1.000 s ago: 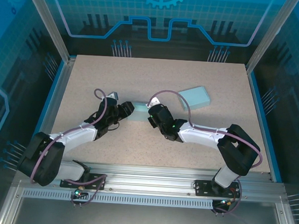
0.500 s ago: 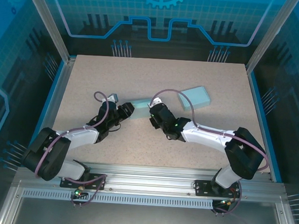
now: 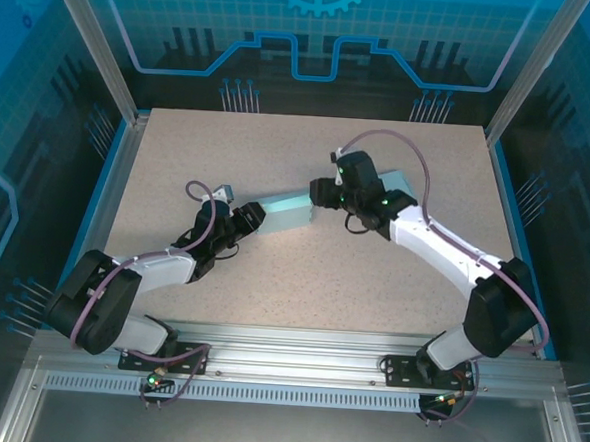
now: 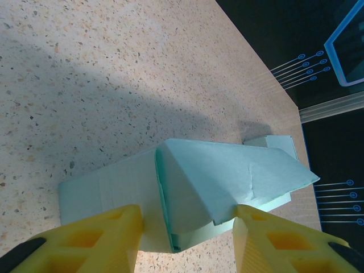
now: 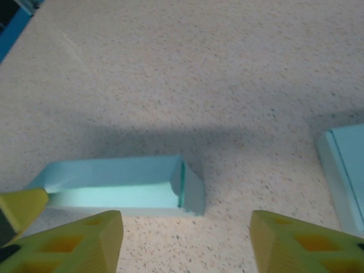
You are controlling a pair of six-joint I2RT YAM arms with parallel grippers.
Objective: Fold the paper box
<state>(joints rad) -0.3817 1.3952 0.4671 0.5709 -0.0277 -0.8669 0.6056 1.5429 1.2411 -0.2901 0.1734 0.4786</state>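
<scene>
The box is lying on the table between our two grippers. Its long axis is running from the left gripper at one end toward the right gripper at the other.

At the left end we are clasping the box. Our left fingers are sitting one on each long side of it and pressing in, as far as the left wrist view is letting us judge. A creased flap is sloping up over that end, between the fingers.

At the far end we are holding nothing. Our right fingers are standing wide apart and released, with bare table between them. From that wrist the box is lying ahead and off to the left of the gap, side-on, showing its open end with the dark slit.

Beyond the box, on the right gripper's side and well apart from it, a second box is lying flat.

We are judging that the right arm is the one placed to work the open end. It is the nearer arm there, and the left is steadying the box. For that, its gap needs to be shifting left along the axis until the end sits between the fingers.
</scene>
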